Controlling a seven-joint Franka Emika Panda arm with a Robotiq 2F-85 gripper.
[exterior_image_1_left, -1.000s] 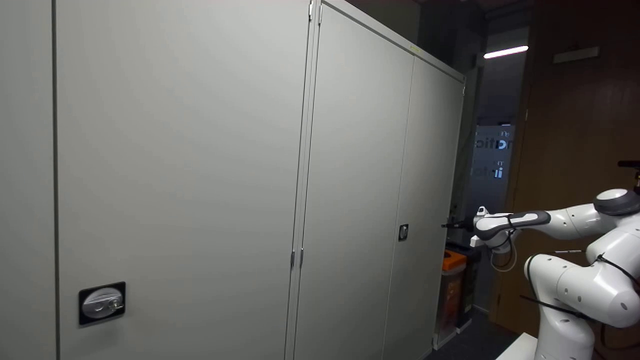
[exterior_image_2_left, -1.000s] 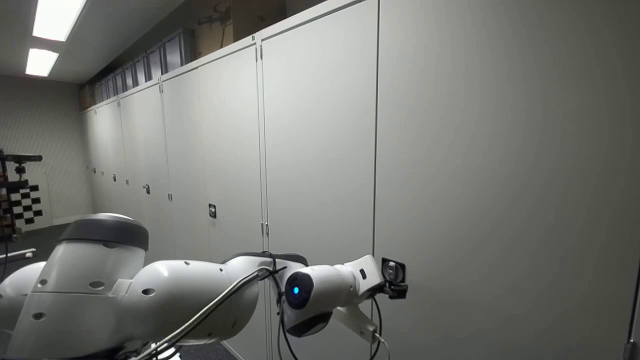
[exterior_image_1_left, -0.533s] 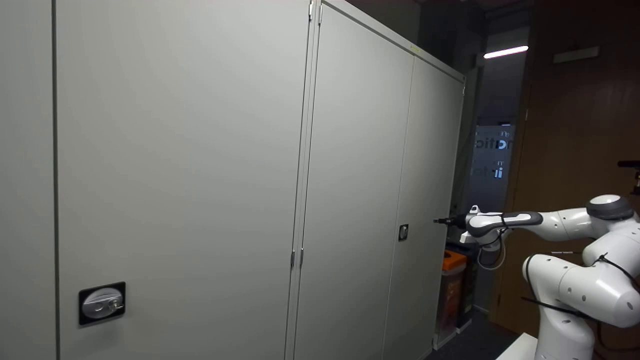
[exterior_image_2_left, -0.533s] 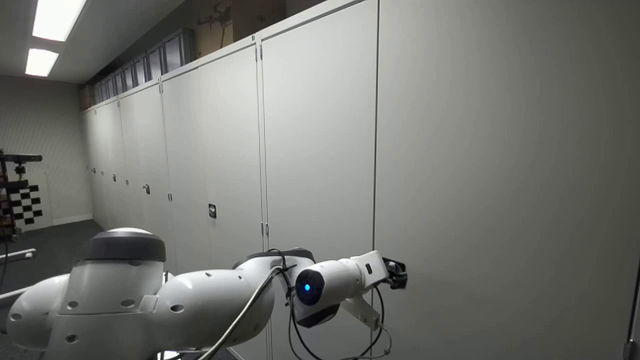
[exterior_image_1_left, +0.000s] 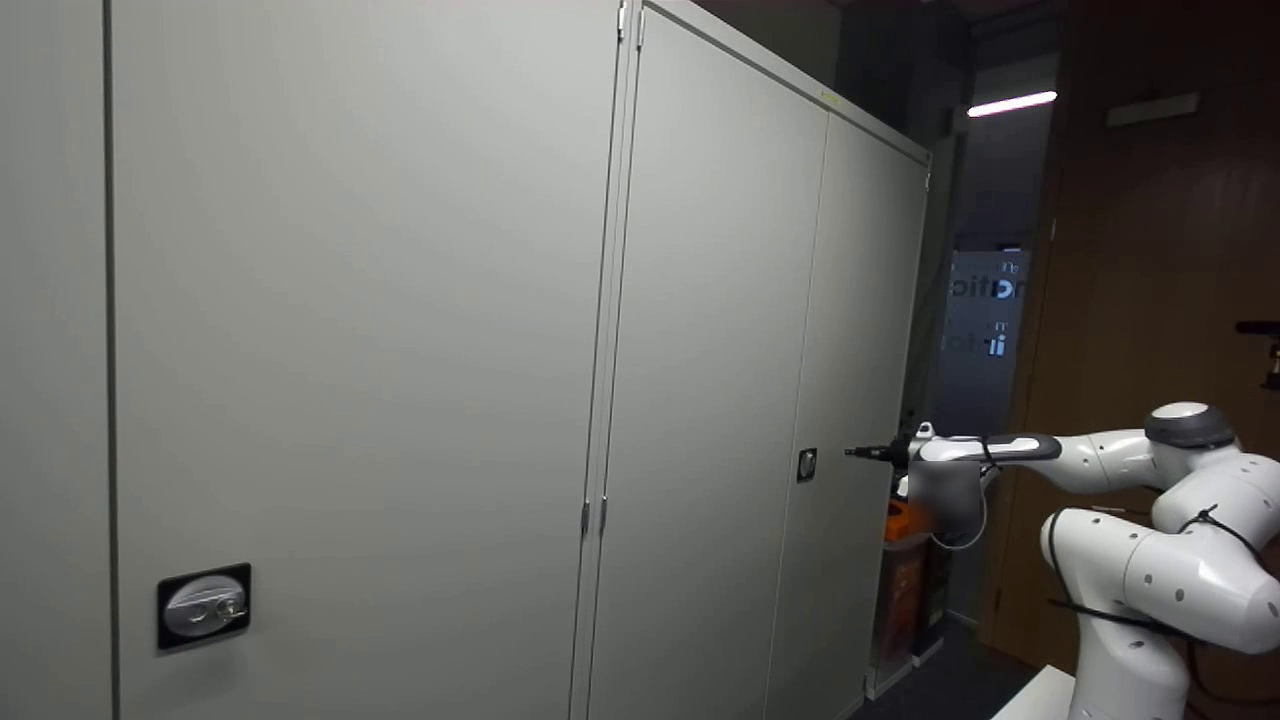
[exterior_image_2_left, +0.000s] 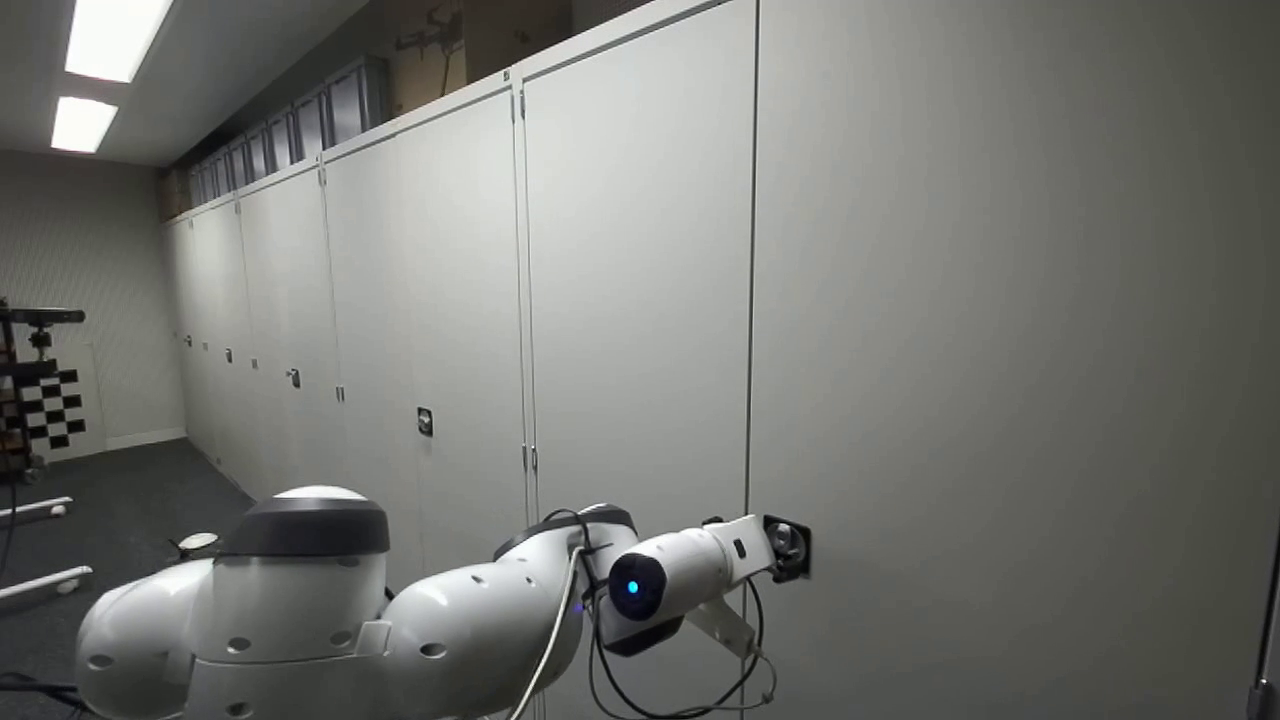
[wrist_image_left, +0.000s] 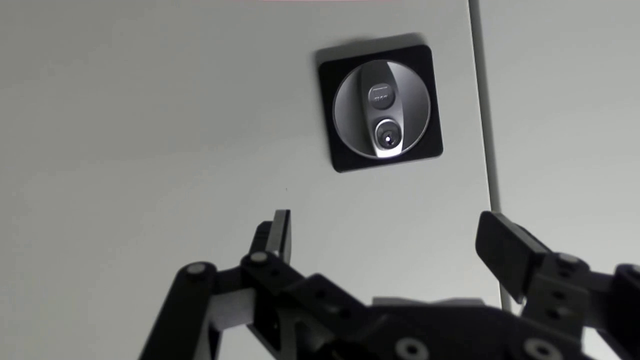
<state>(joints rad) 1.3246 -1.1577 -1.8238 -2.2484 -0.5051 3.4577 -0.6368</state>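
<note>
A round silver knob (wrist_image_left: 367, 112) with a keyhole sits on a black square plate (wrist_image_left: 430, 145) on the grey cabinet door (wrist_image_left: 150, 150), left of a vertical seam in the wrist view. My gripper (wrist_image_left: 385, 230) is open, its black fingers (wrist_image_left: 502, 250) wide apart with nothing between them. In the wrist view the knob appears above the fingertips. An exterior view shows the gripper (exterior_image_1_left: 852, 453) pointing level at the cabinet, just right of its lock (exterior_image_1_left: 807, 465), with a gap between. The lock (exterior_image_2_left: 790, 545) also shows past the wrist in an exterior view, where the fingers are hidden.
A second lock with a key in it (exterior_image_1_left: 204, 607) is on a nearer cabinet. Bins, one with an orange lid (exterior_image_1_left: 900, 520), stand beyond the cabinet's end. A cable (exterior_image_2_left: 765, 620) loops below the wrist. Grey boxes (exterior_image_2_left: 350, 100) line the cabinet tops.
The gripper has moved toward the cabinet, closer to the lock, ending slightly lower. The arm's elbow has swung and lowered with it. The fingers' opening and the cabinet doors look unchanged.
</note>
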